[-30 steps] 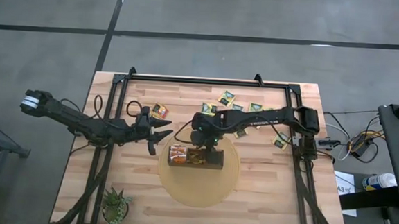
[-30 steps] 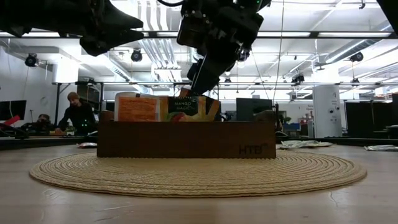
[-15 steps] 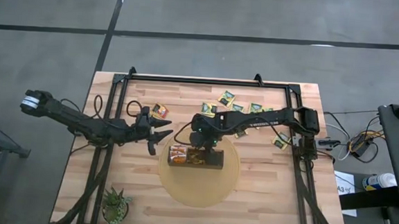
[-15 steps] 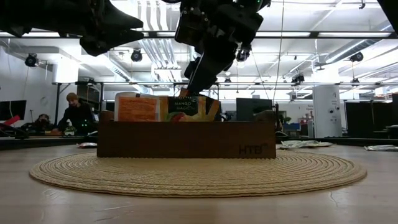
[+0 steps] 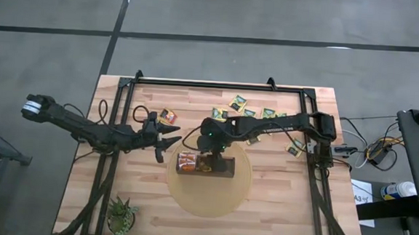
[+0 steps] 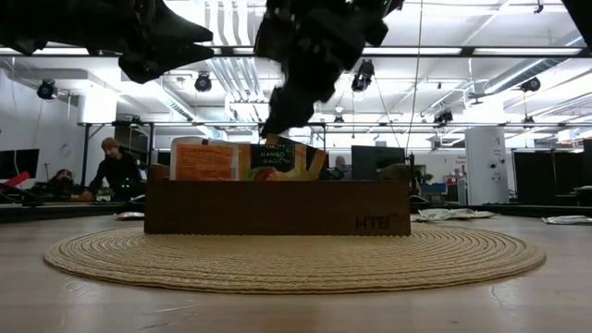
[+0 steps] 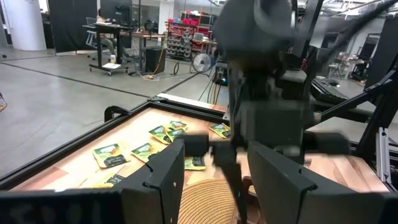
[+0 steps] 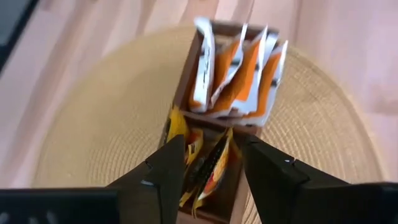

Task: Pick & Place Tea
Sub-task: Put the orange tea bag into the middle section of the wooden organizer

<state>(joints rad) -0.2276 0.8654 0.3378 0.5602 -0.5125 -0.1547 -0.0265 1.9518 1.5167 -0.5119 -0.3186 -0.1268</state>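
Observation:
A dark-brown wooden box (image 5: 225,167) sits on a round woven mat (image 5: 211,201). Orange sachets (image 8: 233,74) stand in one compartment and yellow-and-red sachets (image 8: 214,158) in the one beside it. In the low view their tops (image 6: 273,155) stick up above the box wall (image 6: 277,208). My right gripper (image 8: 210,142) hangs open just above the box (image 5: 209,150), holding nothing. My left gripper (image 5: 170,146) waits open to the left of the box, above the table. Several loose sachets (image 5: 237,102) lie flat on the far part of the table.
One red-and-yellow sachet (image 5: 167,116) lies near the left gripper, and another sachet (image 5: 294,147) lies by the right arm's base. A small spiky plant (image 5: 121,215) stands at the near left corner. Black frame rails run along the table's left, right and far sides.
My right gripper has risen a little above the box and shifted toward the table's left, its fingertip drawing away from the tops of the standing sachets. The sachets in the box have stayed where they were.

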